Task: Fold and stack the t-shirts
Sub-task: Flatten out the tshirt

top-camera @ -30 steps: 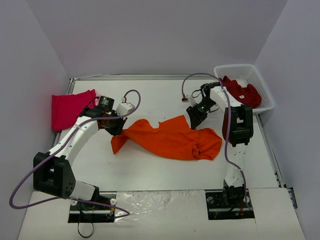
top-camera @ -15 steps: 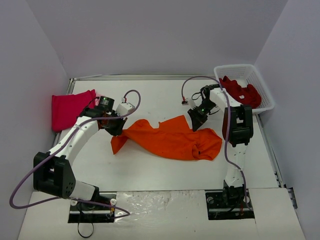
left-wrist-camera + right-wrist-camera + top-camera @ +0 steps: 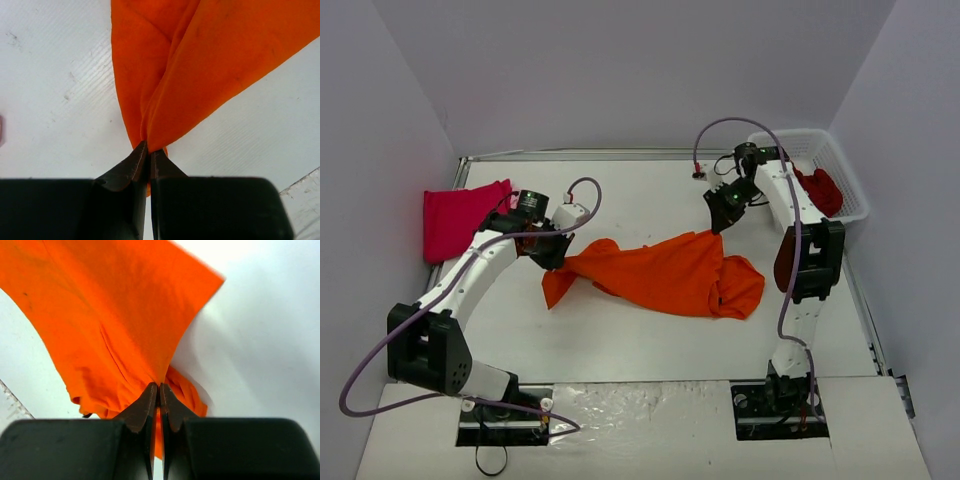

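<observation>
Plainly, the task is early. The orange shirt (image 3: 660, 275) lies rumpled in the middle of the bench (image 3: 620, 340), well apart from both other groups of shirts and not yet folded. The left jaws are clenched on a bunched pinch of its left end, low over the bench, and the cloth fans out from their shut tips. The right jaws are clenched on its far right edge and held higher, so that part hangs in a taut sheet while the right end sags in a heap on the bench.

Done, as far as I can judge: the magenta shirt (image 3: 460, 215) at the far left lies flat and squarish, apparently folded, and would be the start of the stack. A paler sliver shows at its right edge, too small to tell whether it is another shirt.

Left: the orange shirt must be spread flat, folded and set on that pile. The dark red shirts (image 3: 815, 187) sit in a loose heap in the basket (image 3: 840, 150) at the far right. So roughly 1 shirt looks finished, 1 is in hand, and the rest wait.
</observation>
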`<act>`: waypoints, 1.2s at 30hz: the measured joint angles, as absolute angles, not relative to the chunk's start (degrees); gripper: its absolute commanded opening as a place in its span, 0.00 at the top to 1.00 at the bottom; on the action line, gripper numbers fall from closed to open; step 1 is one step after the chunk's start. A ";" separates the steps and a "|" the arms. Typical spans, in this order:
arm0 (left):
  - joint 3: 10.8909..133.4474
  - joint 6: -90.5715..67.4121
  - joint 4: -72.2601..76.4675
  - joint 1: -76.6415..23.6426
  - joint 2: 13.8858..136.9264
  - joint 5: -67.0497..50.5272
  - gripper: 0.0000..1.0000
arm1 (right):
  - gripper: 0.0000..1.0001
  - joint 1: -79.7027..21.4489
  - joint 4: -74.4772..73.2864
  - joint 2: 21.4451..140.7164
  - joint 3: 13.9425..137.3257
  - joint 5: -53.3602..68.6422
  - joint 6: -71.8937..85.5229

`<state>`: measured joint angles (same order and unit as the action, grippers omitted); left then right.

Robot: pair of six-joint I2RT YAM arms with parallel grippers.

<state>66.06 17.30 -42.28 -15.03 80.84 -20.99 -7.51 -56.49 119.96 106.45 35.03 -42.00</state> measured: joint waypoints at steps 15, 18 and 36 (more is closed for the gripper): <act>73.91 17.89 -44.58 -15.03 82.52 -17.72 0.98 | 1.00 -6.37 -56.62 110.21 110.48 31.11 -39.40; 74.11 18.24 -44.66 -15.03 82.50 -17.12 0.98 | 1.00 -4.73 -56.60 108.16 110.39 30.79 -39.03; 66.11 19.73 -43.13 -26.50 88.86 -20.32 0.98 | 1.00 -3.03 -52.73 101.54 96.18 30.61 -38.94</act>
<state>66.11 19.73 -43.13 -26.50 88.86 -20.32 -3.03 -52.73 101.54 96.18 30.61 -38.94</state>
